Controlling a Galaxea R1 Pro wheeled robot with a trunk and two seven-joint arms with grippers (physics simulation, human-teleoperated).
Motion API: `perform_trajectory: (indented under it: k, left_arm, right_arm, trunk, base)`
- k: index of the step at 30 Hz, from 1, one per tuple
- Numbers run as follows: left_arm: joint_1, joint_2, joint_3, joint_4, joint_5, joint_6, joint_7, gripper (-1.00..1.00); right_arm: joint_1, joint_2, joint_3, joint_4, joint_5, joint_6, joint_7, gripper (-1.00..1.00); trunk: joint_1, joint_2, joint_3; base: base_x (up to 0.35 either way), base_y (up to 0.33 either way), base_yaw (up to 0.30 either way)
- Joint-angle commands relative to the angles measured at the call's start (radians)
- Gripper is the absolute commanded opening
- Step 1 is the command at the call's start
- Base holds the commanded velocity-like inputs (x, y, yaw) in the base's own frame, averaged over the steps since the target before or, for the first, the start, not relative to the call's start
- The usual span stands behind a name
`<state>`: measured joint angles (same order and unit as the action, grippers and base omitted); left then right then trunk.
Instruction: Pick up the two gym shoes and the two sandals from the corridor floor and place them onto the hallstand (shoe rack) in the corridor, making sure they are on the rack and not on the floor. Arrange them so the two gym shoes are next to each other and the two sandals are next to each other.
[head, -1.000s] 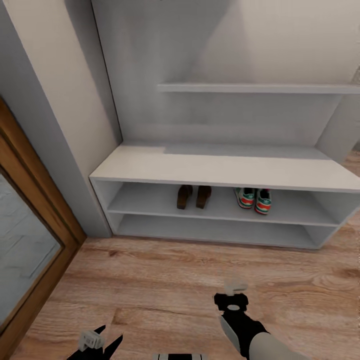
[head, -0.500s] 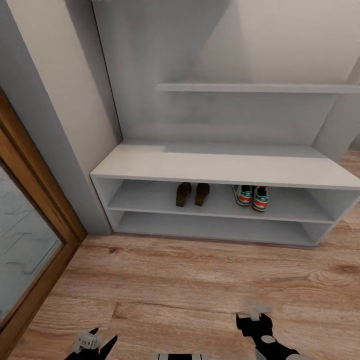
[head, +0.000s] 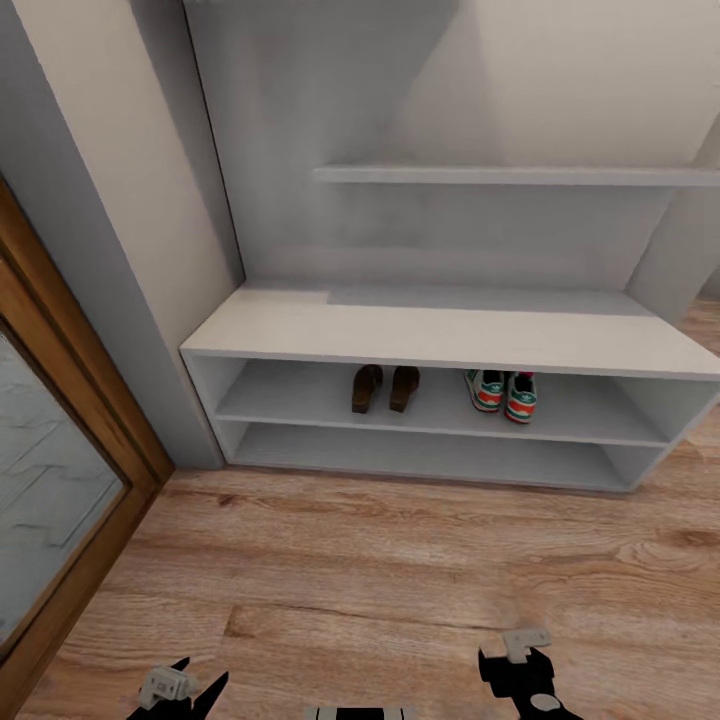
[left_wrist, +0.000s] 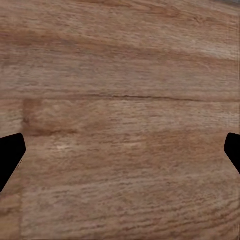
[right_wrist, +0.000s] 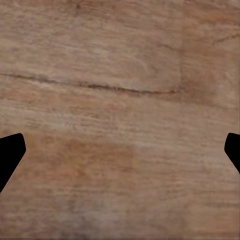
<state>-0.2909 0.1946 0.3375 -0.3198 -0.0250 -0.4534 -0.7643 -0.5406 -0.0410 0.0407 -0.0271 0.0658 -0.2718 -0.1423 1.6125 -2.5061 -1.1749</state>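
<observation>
Two brown sandals (head: 385, 388) stand side by side on the upper tier of the grey hallstand bench (head: 450, 335). Right of them on the same tier, the two gym shoes (head: 504, 393) sit together, heels facing me. My left gripper (head: 180, 692) hangs low at the head view's bottom left, and my right gripper (head: 522, 668) is at the bottom right. Both stand open over bare wood floor (head: 400, 570), far from the bench. In the wrist views, each pair of fingertips (left_wrist: 11, 152) (right_wrist: 11, 150) stands wide apart with nothing between.
A wood-framed glass door (head: 60, 470) lines the left side, with a grey wall post (head: 110, 300) beside the bench. A floating shelf (head: 520, 176) hangs above the bench. The bench's lower tier (head: 420, 458) holds nothing.
My right arm has drawn back toward me and to the right, dropping to the frame's bottom edge. The left gripper sank slightly. The view shifted a little; the shoes stay on the shelf.
</observation>
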Motion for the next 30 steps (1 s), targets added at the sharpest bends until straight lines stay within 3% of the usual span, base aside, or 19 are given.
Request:
perform_trajectory:
  k: [1, 20, 30]
  left_arm:
    - [-0.001, 0.0, 0.007, 0.001, -0.003, -0.002, -0.005, 1.0]
    - [0.0, 0.0, 0.011, 0.009, -0.003, -0.001, 0.013, 1.0]
    - [0.001, -0.002, 0.01, 0.015, -0.003, -0.002, 0.104, 1.0]
  right_arm:
    - [0.0, 0.0, 0.004, 0.001, 0.007, -0.001, -0.006, 1.0]
    - [0.02, 0.0, 0.002, 0.001, 0.006, -0.013, -0.012, 1.0]
    - [0.029, 0.0, 0.001, 0.001, 0.005, -0.012, -0.014, 1.0]
  trunk:
    - [0.0, 0.0, -0.001]
    - [-0.009, 0.004, 0.077]
    - [-0.019, 0.019, 0.128]
  base:
    - [0.0, 0.0, 0.0]
    - [0.0, 0.0, -0.014]
    - [0.0, 0.0, -0.147]
